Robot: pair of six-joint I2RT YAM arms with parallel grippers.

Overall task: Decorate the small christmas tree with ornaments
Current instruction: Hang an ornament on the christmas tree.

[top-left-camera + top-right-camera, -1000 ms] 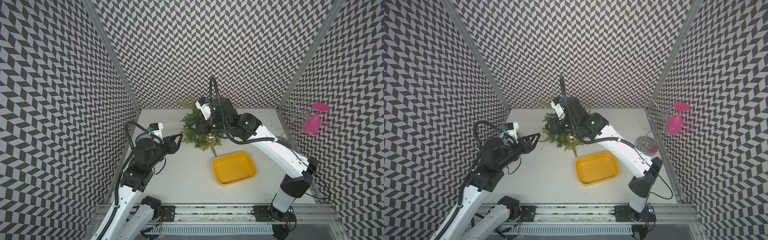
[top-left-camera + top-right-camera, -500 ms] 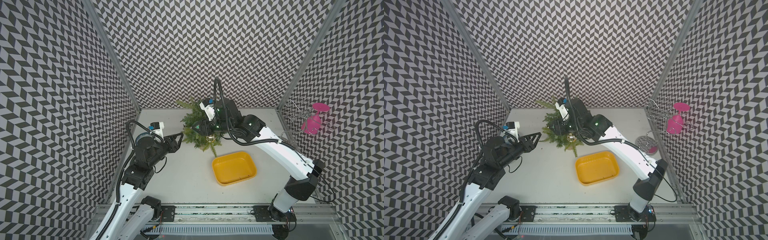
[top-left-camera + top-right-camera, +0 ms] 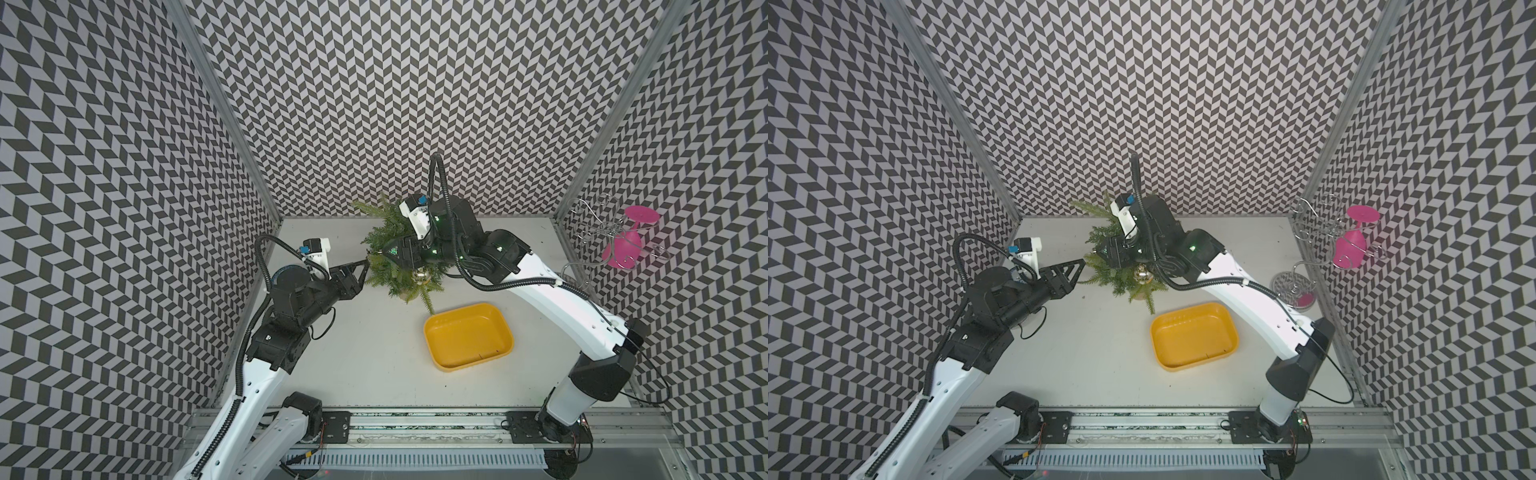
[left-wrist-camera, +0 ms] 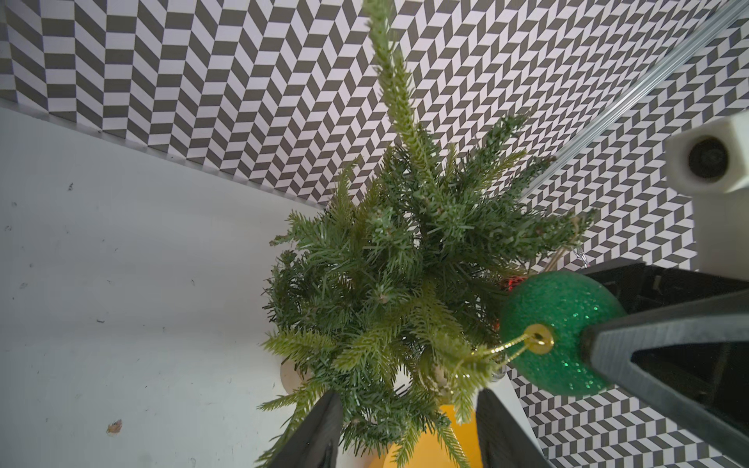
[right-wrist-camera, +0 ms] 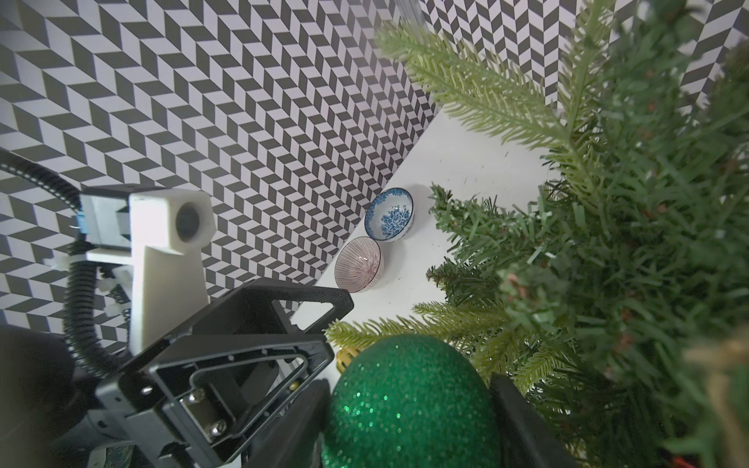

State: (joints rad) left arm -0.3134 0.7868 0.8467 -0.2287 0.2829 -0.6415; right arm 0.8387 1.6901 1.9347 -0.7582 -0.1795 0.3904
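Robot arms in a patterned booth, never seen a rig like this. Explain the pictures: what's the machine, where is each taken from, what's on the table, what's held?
The machine is a left arm and a right arm, each with a two-fingered gripper. Two pictures look down from overhead; the other two come from a camera on each wrist. On the table stand a small christmas tree, hung with a gold ornament, and a yellow tray; the right wrist view also shows a blue-patterned bowl and a striped bowl. The right gripper is shut on a green ornament beside the tree. The left gripper is open, lower branches between its fingers.
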